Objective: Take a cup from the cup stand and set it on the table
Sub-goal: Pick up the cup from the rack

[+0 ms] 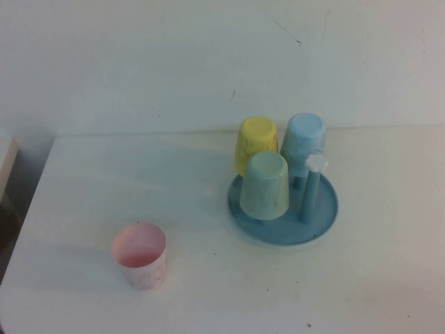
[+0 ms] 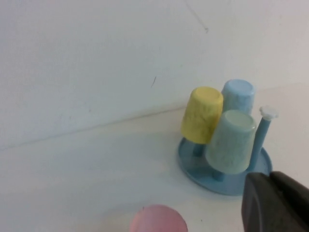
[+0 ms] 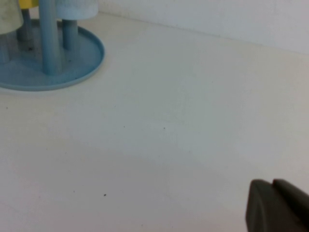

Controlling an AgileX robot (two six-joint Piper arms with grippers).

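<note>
Mint-green speckled cup, upside down on a front peg of the round blue cup stand. Stand resting right of centre on the white surface.

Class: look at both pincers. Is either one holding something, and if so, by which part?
Nothing is held. The left pincer and right pincer are both shut, empty, away from the cup stand.

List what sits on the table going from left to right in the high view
pink cup standing upright on the table → yellow cup → mint-green cup → light blue cup → bare white-capped peg. The last four are on the blue cup stand. Neither gripper shows in this view.
</note>
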